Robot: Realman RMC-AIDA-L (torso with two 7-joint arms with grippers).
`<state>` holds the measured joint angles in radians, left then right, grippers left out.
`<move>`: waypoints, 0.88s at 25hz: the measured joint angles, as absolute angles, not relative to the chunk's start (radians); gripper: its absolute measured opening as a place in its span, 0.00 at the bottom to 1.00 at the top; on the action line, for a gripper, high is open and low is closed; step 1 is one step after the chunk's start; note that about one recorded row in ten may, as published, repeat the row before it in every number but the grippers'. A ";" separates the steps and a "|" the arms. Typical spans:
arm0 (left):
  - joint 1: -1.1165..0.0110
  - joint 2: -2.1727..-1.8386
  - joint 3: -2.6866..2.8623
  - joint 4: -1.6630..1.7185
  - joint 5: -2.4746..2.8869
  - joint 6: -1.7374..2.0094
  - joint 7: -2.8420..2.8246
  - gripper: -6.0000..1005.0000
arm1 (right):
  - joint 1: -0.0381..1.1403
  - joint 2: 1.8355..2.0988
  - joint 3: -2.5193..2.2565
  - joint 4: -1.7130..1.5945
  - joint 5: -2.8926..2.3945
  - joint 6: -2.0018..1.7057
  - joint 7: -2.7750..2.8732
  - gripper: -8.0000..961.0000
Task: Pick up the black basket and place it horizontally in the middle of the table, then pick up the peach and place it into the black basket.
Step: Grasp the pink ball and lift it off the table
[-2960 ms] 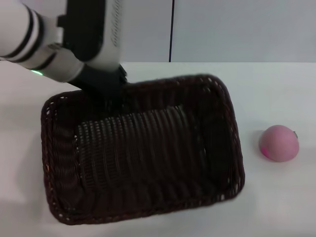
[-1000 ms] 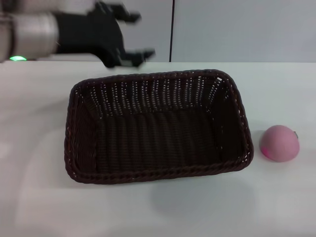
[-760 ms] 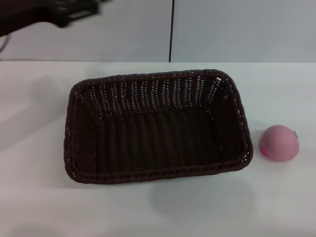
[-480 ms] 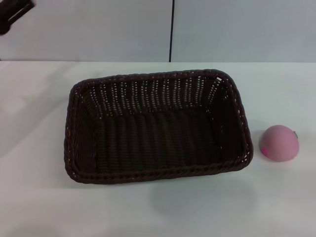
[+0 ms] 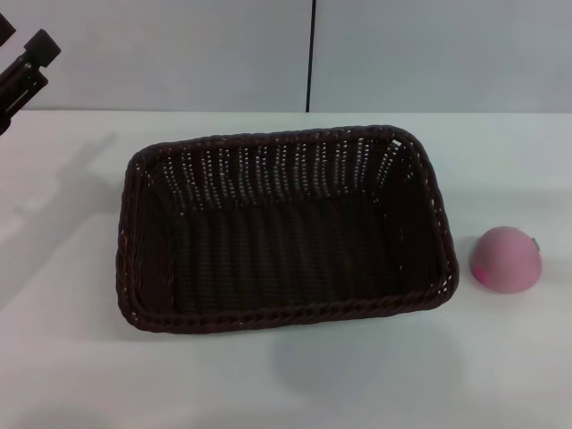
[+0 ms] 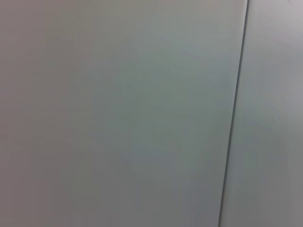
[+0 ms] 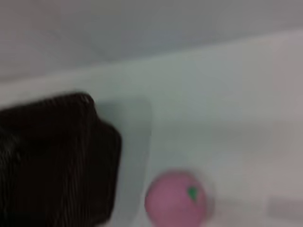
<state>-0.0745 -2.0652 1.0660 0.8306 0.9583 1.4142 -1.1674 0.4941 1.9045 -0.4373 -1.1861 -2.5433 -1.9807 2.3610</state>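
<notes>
Centrally on the table (image 5: 268, 384) sits the black basket (image 5: 281, 228), upright with its open mouth facing up and its long sides running left to right; nothing lies inside it. To its right, just beside the rim but apart from it, rests the peach (image 5: 506, 259), also seen from the right wrist camera (image 7: 176, 198) with its green mark on top and a corner of the basket (image 7: 52, 156) nearby. Only the tips of the left gripper (image 5: 20, 71) show at the far upper left edge, raised and well apart from the basket; its fingers are spread. No right gripper fingers are visible. Behind the table stands a pale wall (image 6: 118, 113) with a dark vertical seam (image 6: 233, 123).
</notes>
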 joint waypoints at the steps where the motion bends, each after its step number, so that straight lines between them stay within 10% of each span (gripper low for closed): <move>1: -0.074 -2.065 1.066 0.831 0.958 1.414 -1.167 0.75 | 0.494 1.904 -0.437 -1.186 -2.543 -1.981 2.361 0.73; 10: -0.090 -2.066 1.065 0.820 0.956 1.411 -1.167 0.74 | 0.582 2.006 -0.573 -1.048 -2.597 -1.777 2.336 0.73; 22: -0.111 -2.065 1.061 0.819 0.956 1.405 -1.167 0.74 | 0.608 2.021 -0.594 -0.935 -2.599 -1.670 2.324 0.73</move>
